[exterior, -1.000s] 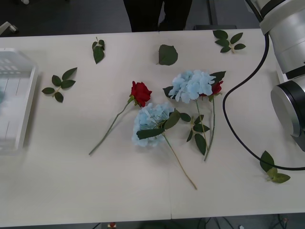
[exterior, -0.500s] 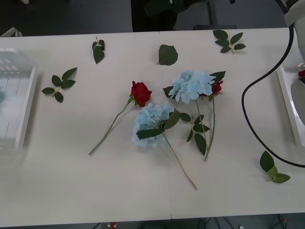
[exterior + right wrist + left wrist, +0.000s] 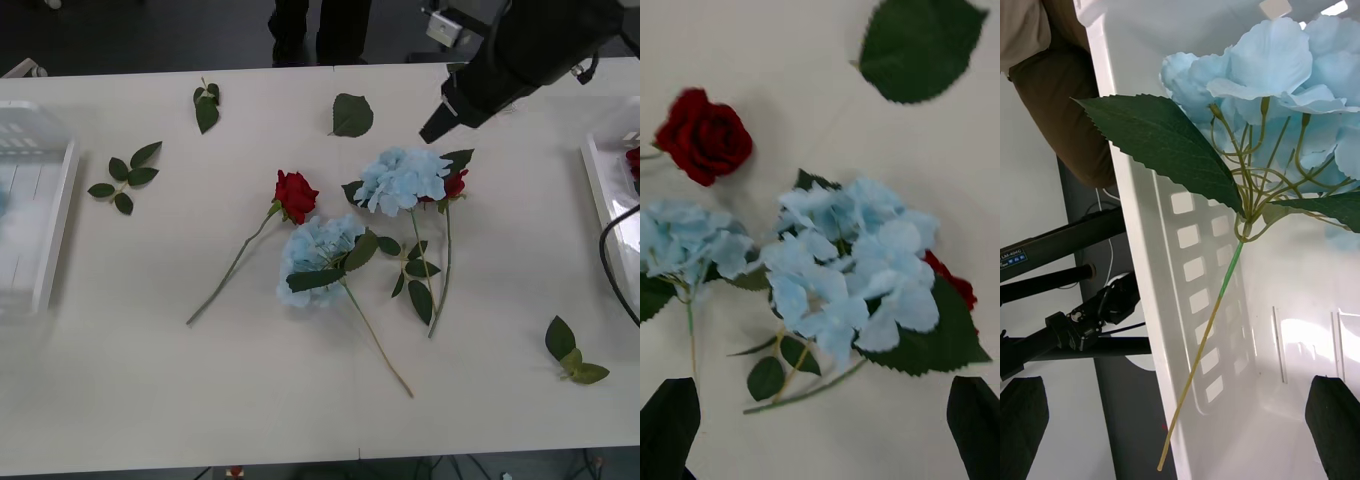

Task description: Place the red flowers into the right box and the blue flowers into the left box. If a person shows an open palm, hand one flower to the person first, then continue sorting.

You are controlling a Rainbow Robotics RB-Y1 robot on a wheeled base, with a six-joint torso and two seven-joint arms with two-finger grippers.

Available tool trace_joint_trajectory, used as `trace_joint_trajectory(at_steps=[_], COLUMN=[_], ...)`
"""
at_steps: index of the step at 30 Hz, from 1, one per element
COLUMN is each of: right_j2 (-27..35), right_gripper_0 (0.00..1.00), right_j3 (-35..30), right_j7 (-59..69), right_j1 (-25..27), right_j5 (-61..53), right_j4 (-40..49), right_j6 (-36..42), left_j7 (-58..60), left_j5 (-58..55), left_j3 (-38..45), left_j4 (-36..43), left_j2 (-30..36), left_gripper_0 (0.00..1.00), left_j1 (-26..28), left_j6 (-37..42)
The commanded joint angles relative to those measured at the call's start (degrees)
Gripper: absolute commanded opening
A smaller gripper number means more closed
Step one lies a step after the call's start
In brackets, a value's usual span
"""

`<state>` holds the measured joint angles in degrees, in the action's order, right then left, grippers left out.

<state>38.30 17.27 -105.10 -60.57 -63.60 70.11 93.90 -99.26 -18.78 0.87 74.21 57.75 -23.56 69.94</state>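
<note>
Table (image 3: 130, 380): white, flowers piled mid-table, loose leaf sprigs around.
Left box (image 3: 60, 225): far left edge; one blue flower (image 3: 1300, 82) already lies in it.
Right box (image 3: 600, 200): far right edge.
Right gripper (image 3: 432, 128): fingers spread wide, empty, hanging just behind the pile.
Left gripper (image 3: 1180, 431): wide, empty, over the left box.
Target guess: nearer blue flower (image 3: 402, 178) directly beneath right gripper, stem running toward the robot.
Red flowers: one (image 3: 295, 194) lies clear; one (image 3: 456, 183) tucked under that blue head.

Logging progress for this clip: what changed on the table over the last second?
The right gripper swung from the table's right edge to the far side, open over the blue flowers. That uncovered the right box. Nothing was grasped; flowers and loose leaves lie unmoved.
</note>
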Motion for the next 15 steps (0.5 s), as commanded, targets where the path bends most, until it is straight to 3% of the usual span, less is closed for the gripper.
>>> trace_joint_trajectory(at_steps=[1,10,15], right_j2=[4.85,5.47,2.13], right_gripper_0=[0.96,0.96,0.96], right_j3=[-0.04,0.05,0.22], right_j7=[1.39,1.48,1.30], right_j1=[7.04,13.63,14.86], right_j5=[4.98,14.21,21.59], right_j4=[6.35,6.44,6.44], right_j6=[0.05,-1.27,-1.27], left_j7=[-4.01,-4.01,-4.01], left_j5=[0.85,0.85,0.85], left_j3=[-0.34,-0.34,-0.34], left_j4=[0.14,0.14,0.14], left_j2=[3.07,3.07,3.07], left_gripper_0=[1.00,1.00,1.00], left_j1=[-2.19,-2.19,-2.19], left_j6=[-0.59,-0.59,-0.59])
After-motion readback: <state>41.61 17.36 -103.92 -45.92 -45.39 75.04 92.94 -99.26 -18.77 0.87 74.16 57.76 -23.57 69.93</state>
